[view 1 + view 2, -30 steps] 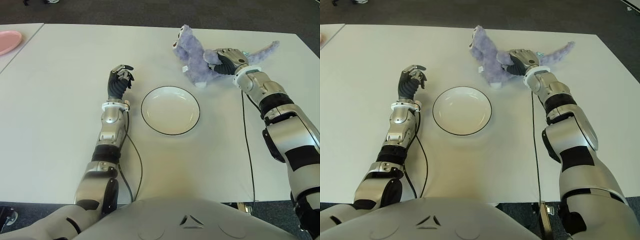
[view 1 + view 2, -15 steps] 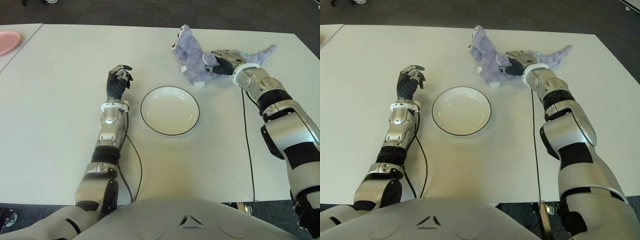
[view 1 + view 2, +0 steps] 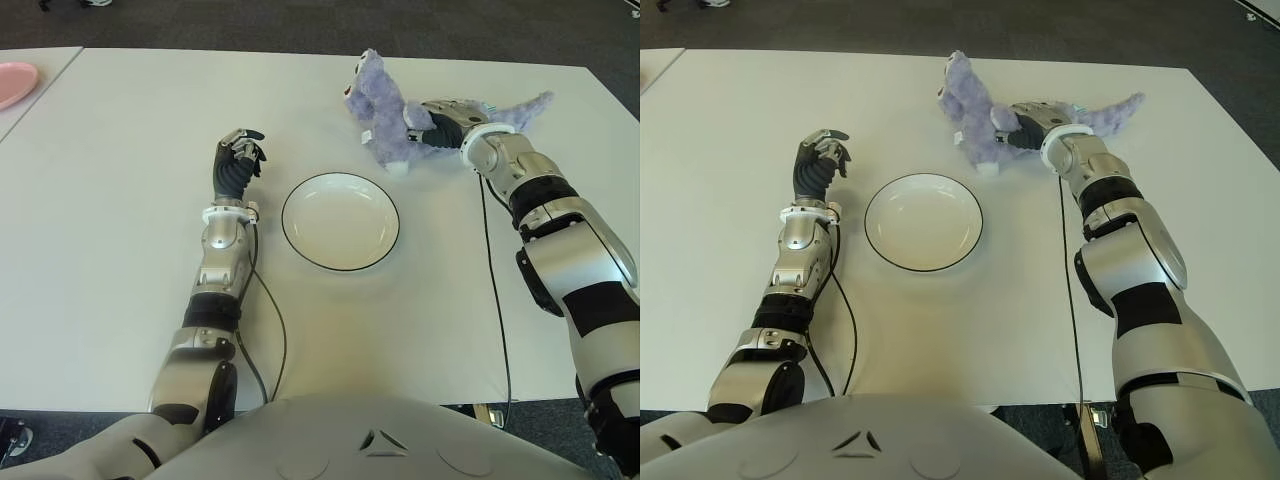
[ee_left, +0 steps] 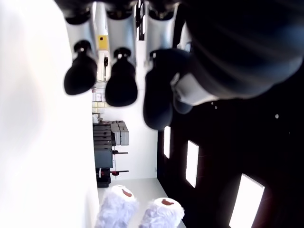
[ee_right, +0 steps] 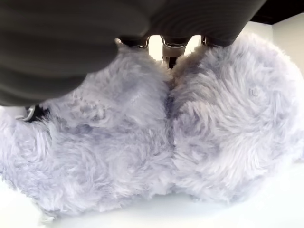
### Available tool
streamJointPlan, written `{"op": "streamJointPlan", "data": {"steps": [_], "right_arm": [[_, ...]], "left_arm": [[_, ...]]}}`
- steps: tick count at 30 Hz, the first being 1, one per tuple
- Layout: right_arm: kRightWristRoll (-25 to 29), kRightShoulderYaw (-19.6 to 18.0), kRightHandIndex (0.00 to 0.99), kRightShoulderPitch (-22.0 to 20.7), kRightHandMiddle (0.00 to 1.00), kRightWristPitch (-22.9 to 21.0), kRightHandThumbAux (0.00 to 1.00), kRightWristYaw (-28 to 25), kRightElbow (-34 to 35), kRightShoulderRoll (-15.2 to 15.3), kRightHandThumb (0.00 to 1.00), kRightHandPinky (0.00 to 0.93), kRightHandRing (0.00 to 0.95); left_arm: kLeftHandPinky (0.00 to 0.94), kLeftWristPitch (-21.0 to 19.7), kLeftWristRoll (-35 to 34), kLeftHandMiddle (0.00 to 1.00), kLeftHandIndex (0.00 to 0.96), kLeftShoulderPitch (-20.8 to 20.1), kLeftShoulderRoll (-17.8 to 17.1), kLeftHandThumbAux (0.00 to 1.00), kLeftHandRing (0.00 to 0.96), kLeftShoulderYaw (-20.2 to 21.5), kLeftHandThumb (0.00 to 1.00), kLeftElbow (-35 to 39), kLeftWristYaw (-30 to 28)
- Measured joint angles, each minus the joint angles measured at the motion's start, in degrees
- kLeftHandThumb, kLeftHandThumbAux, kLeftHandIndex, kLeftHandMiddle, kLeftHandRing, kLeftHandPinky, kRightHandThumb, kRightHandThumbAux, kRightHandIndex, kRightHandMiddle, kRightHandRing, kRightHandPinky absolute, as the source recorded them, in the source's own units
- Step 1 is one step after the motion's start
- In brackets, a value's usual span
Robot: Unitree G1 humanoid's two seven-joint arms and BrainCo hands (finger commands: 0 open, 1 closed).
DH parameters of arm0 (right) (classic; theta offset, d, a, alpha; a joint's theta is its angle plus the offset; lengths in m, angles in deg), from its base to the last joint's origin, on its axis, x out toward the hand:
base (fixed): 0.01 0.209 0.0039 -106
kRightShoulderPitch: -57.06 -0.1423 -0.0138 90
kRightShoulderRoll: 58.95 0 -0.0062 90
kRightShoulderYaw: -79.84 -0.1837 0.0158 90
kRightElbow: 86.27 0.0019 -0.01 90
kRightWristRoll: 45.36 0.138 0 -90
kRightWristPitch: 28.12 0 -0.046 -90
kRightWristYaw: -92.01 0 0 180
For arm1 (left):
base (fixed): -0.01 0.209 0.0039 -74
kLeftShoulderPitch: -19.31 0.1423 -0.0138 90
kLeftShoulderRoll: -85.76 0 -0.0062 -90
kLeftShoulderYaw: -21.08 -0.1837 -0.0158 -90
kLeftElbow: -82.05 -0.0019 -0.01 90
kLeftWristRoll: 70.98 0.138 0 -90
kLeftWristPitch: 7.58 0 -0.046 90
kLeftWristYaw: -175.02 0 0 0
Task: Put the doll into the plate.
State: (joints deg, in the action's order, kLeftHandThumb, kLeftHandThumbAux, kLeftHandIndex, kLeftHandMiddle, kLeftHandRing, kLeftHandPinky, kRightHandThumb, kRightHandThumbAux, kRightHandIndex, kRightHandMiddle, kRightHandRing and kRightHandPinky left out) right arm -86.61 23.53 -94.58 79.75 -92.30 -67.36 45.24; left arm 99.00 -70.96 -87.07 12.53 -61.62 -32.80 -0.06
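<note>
A fluffy purple doll (image 3: 380, 110) lies on the white table (image 3: 120, 200) at the far right, its tail (image 3: 525, 105) stretched to the right. My right hand (image 3: 440, 118) is on the doll's body with its fingers spread open on the fur; in the right wrist view the fur (image 5: 213, 123) fills almost everything. The white plate (image 3: 340, 220) with a dark rim stands empty in the middle, nearer to me than the doll. My left hand (image 3: 238, 160) stands upright just left of the plate, fingers curled on nothing.
A pink plate (image 3: 15, 82) lies on a neighbouring table at the far left. A black cable (image 3: 495, 290) runs over the table beside my right arm, another (image 3: 270, 320) beside my left arm. The table's far edge lies just beyond the doll.
My right hand has turned and settled further onto the doll, whose tail shifted slightly. The doll remains on the table at the same spot. The left hand has not moved.
</note>
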Motion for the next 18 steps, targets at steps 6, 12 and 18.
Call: {"op": "streamJointPlan", "data": {"steps": [6, 12, 18], "right_arm": [[2.5, -1.9, 0.0, -0.6, 0.0, 0.0, 0.105, -4.8, 0.1, 0.2, 0.474, 0.0, 0.0], [7.0, -6.0, 0.0, 0.0, 0.0, 0.4, 0.153, -6.9, 0.2, 0.2, 0.492, 0.0, 0.0], [18.2, -16.5, 0.0, 4.2, 0.0, 3.8, 0.191, -6.2, 0.9, -1.0, 0.516, 0.0, 0.0]], "left_arm": [[0.736, 0.0, 0.0, 0.744, 0.444, 0.1, -0.1, 0.702, 0.764, -0.2, 0.714, 0.1, 0.0], [0.728, 0.0, -0.1, 0.746, 0.444, 0.1, -0.1, 0.701, 0.762, -0.3, 0.714, 0.2, 0.0], [0.725, 0.0, -0.1, 0.74, 0.444, 0.2, -0.2, 0.701, 0.758, -0.3, 0.714, 0.2, 0.0]]}}
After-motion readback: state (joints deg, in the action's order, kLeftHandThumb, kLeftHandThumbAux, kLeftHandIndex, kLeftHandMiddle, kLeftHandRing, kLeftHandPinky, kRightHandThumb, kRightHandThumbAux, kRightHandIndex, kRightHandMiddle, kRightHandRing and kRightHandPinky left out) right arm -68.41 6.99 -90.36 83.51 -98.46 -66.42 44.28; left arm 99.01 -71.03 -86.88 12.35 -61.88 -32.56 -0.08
